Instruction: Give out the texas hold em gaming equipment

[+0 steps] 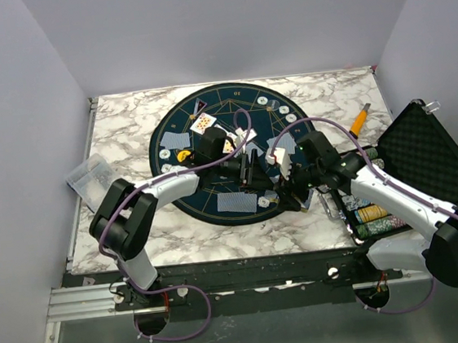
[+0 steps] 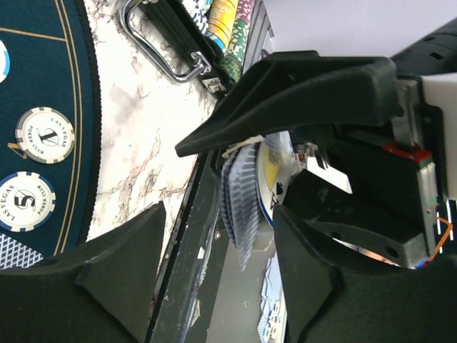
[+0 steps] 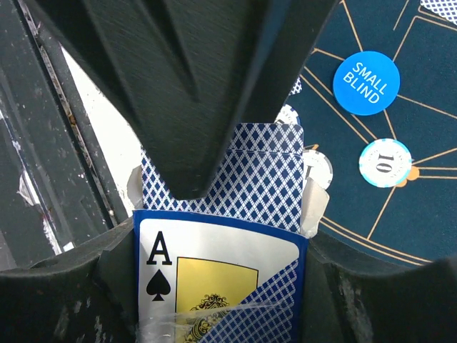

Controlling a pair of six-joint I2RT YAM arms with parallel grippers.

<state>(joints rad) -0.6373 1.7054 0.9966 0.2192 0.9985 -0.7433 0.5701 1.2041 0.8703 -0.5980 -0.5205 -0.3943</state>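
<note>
1. Card box: blue, with a white ace-of-spades panel. The right gripper is clamping it over the near right part of the round mat.
2. Playing cards: their blue diamond-patterned backs are protruding from the box's open end.
3. Left gripper: it is facing the deck with its jaws apart, gripping nothing.
4. Poker chips: whitish and numbered, they are lying flat on the dark mat.
5. Blue "SMALL BLIND" disc: it is lying near a "10" chip.

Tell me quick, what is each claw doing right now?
Left gripper: open, holding nothing.
Right gripper: closed on the card box, which has cards sticking out of it.
</note>
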